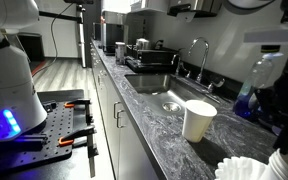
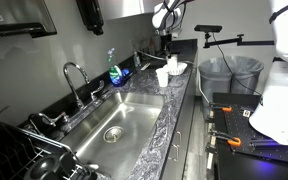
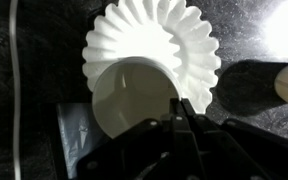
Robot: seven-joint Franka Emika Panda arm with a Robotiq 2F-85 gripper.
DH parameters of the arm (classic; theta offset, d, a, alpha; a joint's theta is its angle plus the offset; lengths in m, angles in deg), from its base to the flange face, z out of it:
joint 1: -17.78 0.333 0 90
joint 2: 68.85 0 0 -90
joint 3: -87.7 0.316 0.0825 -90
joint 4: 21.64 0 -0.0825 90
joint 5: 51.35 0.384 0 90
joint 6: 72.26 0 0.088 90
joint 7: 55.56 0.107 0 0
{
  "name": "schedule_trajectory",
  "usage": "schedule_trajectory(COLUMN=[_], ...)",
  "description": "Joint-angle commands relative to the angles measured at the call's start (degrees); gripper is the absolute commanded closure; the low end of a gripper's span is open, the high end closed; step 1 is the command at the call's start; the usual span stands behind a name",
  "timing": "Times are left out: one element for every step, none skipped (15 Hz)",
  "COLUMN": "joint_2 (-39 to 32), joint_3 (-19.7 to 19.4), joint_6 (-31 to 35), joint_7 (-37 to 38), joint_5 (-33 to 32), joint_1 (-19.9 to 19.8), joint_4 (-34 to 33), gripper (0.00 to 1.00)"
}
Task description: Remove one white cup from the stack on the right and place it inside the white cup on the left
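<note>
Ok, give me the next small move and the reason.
Probably lift straight up a little. The gripper looks pinched shut on the rim of a cup beside the paper filters, and the single cup it should go into stands apart, upright.

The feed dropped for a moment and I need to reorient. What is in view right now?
lone white cup: one, white, upright on the counter beside the sink
cup under the gripper: one open rim visible, white, next to the filters; nesting cannot be told
paper filters: one ruffled pile, white, on the counter
counter: one, dark grey stone
sink: one, steel, set in the counter
faucet: one, metal, behind the sink
bottle: one, blue, by the wall behind the sink
bins: two, grey, on the floor
arm: one, white, above the cups
gripper: one, black, shut, at the cup's rim
</note>
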Motion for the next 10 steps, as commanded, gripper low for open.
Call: schedule_trajectory(joint_2=[1.9,1.8,1.9,2.1,2.3,2.4,2.6,3.0,3.5,4.0], joint_3=[-1.1,-1.1,-1.1,-1.1,-1.2,-1.3,-1.3,-1.5,-1.7,-2.1], joint_6=[1.5,1.4,1.4,1.4,1.6,1.7,1.6,1.8,2.4,3.1], joint_7=[4.0,4.8,5.5,6.1,6.6,6.6,7.2,7.6,7.7,8.1], joint_5=[-3.4,-3.8,-4.2,-4.4,-4.6,-4.7,-4.5,-4.6,-4.7,-4.9], joint_1=[2.0,2.2,2.4,2.6,2.7,2.5,2.6,2.6,2.5,2.6], joint_4=[4.6,5.2,5.5,5.9,6.1,6.1,6.1,6.3,6.7,7.2], gripper=[0.99,0.99,0.99,0.99,0.99,0.99,0.99,0.99,0.99,0.99])
